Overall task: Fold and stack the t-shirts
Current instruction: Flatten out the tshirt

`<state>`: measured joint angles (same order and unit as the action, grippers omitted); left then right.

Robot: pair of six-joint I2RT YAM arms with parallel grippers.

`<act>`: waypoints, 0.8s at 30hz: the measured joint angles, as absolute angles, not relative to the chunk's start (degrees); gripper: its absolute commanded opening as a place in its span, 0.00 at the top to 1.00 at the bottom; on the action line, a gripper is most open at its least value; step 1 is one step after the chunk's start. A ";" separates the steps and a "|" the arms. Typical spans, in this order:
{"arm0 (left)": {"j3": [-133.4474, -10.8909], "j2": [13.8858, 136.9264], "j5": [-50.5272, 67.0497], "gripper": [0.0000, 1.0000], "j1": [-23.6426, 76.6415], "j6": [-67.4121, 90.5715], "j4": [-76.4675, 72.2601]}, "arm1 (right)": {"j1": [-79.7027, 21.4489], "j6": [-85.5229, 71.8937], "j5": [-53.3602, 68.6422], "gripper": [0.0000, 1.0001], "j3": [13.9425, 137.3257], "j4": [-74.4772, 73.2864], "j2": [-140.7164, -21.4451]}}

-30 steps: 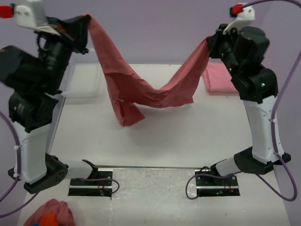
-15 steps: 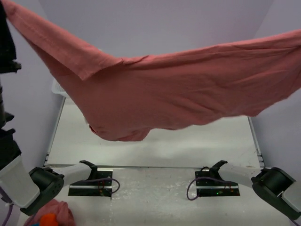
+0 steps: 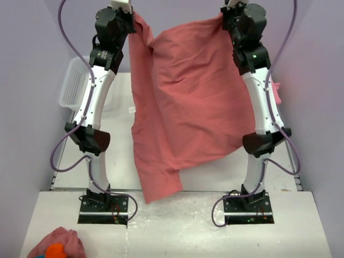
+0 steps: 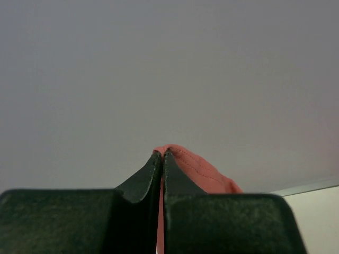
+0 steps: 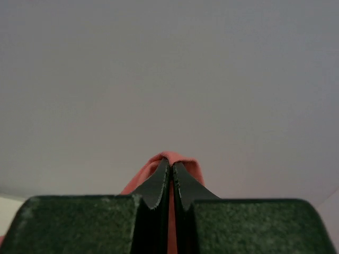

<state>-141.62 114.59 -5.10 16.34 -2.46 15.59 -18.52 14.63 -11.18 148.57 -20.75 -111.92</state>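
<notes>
A dusty rose-red t-shirt (image 3: 188, 97) hangs spread between my two grippers at the far end of the table, with its lower part draping toward the near edge. My left gripper (image 3: 129, 13) is shut on its upper left edge. My right gripper (image 3: 228, 13) is shut on its upper right edge. In the left wrist view the left gripper (image 4: 161, 153) pinches a stitched hem of the t-shirt (image 4: 204, 172). In the right wrist view the right gripper (image 5: 171, 163) clamps a fold of the t-shirt (image 5: 145, 174). A second, lighter pink t-shirt (image 3: 277, 88) lies mostly hidden behind my right arm.
A white mesh basket (image 3: 72, 88) stands at the table's left side. A small pink cloth lump with an orange patch (image 3: 56, 247) lies at the bottom left, on the white table (image 3: 215, 172). Purple walls close in both sides.
Both arms have swung from up near the camera to stretched out far over the table. The t-shirt went with them and now hangs as a wide sheet.
</notes>
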 measured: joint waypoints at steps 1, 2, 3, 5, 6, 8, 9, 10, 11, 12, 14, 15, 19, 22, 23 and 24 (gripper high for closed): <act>-141.62 116.05 -5.04 1.00 15.22 -2.59 15.59 | -17.63 14.59 -10.63 1.00 148.57 -20.80 -114.52; -141.80 117.23 -4.97 1.00 13.98 -2.68 15.59 | -16.84 14.55 -10.20 1.00 148.57 -20.88 -116.11; -142.17 117.86 -4.93 1.00 13.06 -2.66 15.59 | -16.08 14.41 -9.43 1.00 148.57 -21.21 -117.05; -143.52 118.19 -4.93 1.00 11.42 -2.70 15.64 | -14.57 13.98 -8.64 1.00 148.57 -21.76 -117.49; -144.70 118.19 -4.93 1.00 10.98 -2.70 15.53 | -13.91 13.72 -7.90 1.00 148.62 -21.58 -116.95; -147.37 117.54 -4.82 1.00 10.76 -2.68 14.48 | -13.19 13.28 -7.46 1.00 148.81 -21.21 -115.20; -147.87 116.64 -4.60 1.00 10.87 -2.68 14.22 | -13.02 13.02 -7.25 1.00 148.81 -20.99 -114.10; -147.98 115.18 -4.38 1.00 11.07 -2.68 14.26 | -12.93 12.78 -6.76 1.00 148.79 -20.91 -112.62; -147.98 114.04 -4.10 1.00 11.20 -2.66 14.26 | -12.95 12.56 -6.48 1.00 148.75 -20.80 -111.04; -147.96 111.94 -3.88 1.00 11.42 -2.66 14.24 | -13.06 12.43 -6.39 1.00 148.59 -20.51 -109.40; -146.78 107.59 -3.60 1.00 11.77 -2.68 14.24 | -13.93 12.47 -6.46 1.00 147.57 -19.51 -105.12; -145.51 104.90 -3.62 1.00 12.08 -2.68 14.22 | -14.61 12.75 -6.50 1.00 146.39 -18.81 -102.54; -140.94 94.48 -5.56 1.00 16.03 -3.81 14.15 | -20.34 15.73 -8.97 1.00 142.15 -16.64 -93.12; -138.65 88.29 -6.92 1.00 22.04 -4.89 14.26 | -26.57 18.26 -11.70 1.00 139.65 -16.49 -87.64; -138.08 86.50 -6.81 1.00 23.57 -5.10 14.37 | -28.56 19.18 -12.82 1.00 139.11 -16.62 -86.11; -137.67 84.77 -6.76 1.00 24.38 -5.08 14.46 | -30.22 20.10 -14.09 1.00 138.52 -16.73 -84.62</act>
<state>-137.67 84.77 -6.76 24.38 -5.08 14.46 -30.22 20.10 -14.09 138.52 -16.73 -84.62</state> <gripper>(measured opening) 0.003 0.007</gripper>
